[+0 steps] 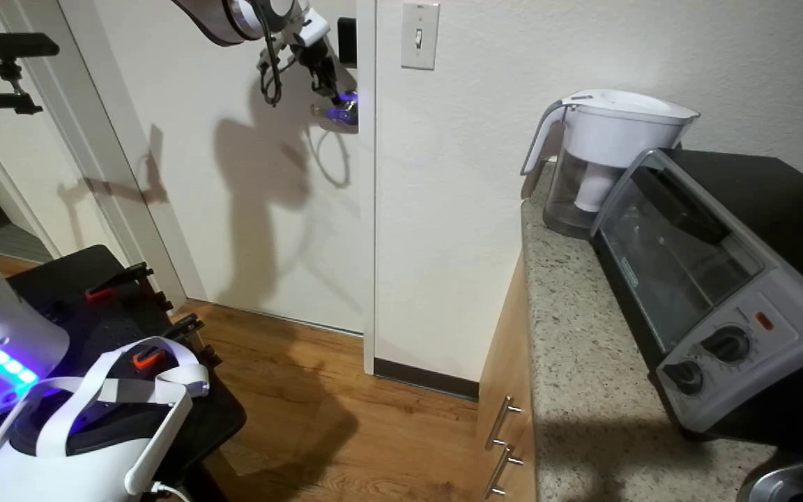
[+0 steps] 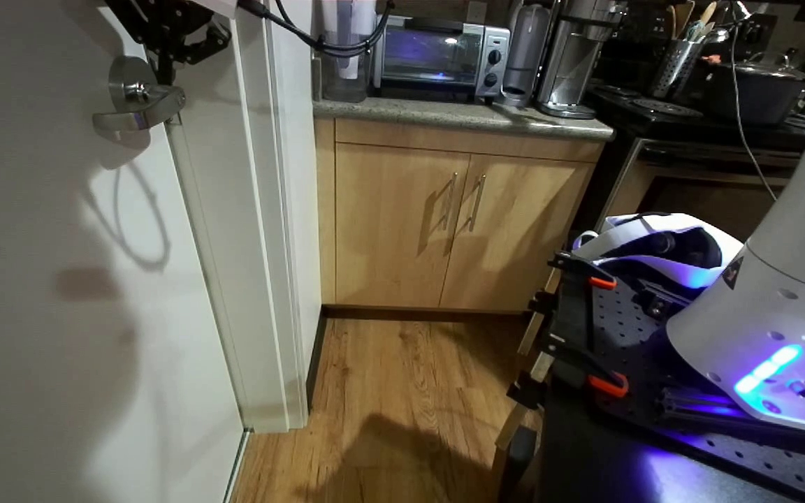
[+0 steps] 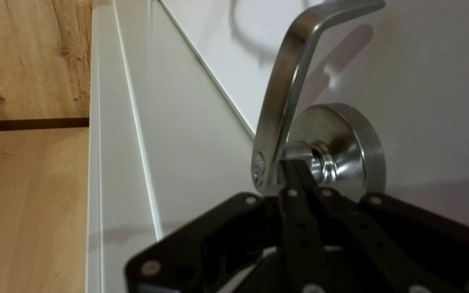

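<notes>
A silver lever handle [image 3: 277, 106] with a round rose [image 3: 367, 150] is mounted on a white door [image 3: 434, 122]. My black gripper [image 3: 292, 163] is shut, its two fingers pressed together with nothing between them. Its tips overlap the lever's neck in the wrist view, between the keyhole end and the rose. Whether they touch the metal, I cannot tell. In an exterior view the gripper [image 2: 165, 75] comes down from above to the pivot end of the handle [image 2: 138, 115]. The same handle [image 1: 347, 110] looks purplish under the gripper [image 1: 336, 100] in an exterior view.
A white door frame [image 1: 368, 209] edges the door, with a light switch [image 1: 420, 36] beside it. A counter [image 1: 569, 314] carries a water pitcher [image 1: 603, 139] and toaster oven [image 1: 687, 244]. A white headset [image 1: 95, 432] lies by the robot base [image 2: 773, 314].
</notes>
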Controlling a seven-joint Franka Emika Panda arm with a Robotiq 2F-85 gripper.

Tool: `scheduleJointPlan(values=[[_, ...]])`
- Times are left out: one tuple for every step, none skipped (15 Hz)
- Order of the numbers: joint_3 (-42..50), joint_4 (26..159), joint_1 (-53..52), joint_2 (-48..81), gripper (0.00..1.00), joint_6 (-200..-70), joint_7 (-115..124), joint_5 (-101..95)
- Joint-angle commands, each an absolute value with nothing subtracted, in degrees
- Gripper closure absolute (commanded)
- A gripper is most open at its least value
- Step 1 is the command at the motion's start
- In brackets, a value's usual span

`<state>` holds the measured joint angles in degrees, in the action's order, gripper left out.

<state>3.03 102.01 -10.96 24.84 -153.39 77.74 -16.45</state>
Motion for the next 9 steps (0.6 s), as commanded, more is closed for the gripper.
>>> scheduleJointPlan(values=[[5.2, 102.6, -13.4, 23.0, 1.00, -150.7, 77.4, -16.5], [5.8, 103.1, -13.9, 22.5, 1.00, -150.3, 77.9, -17.0], [6.2, 103.4, -14.3, 22.1, 1.00, -149.6, 78.1, -17.5], [6.4, 103.8, -14.6, 21.6, 1.00, -148.7, 78.2, -17.7], [6.4, 104.0, -14.7, 21.2, 1.00, -148.1, 78.1, -17.7], [6.5, 104.2, -14.7, 20.9, 1.00, -147.7, 78.1, -17.7], [6.5, 104.1, -14.7, 20.9, 1.00, -147.0, 78.2, -17.7], [6.6, 103.9, -14.7, 21.0, 1.00, -146.5, 78.4, -17.8], [6.8, 103.7, -14.7, 21.2, 1.00, -145.8, 78.7, -18.2]])
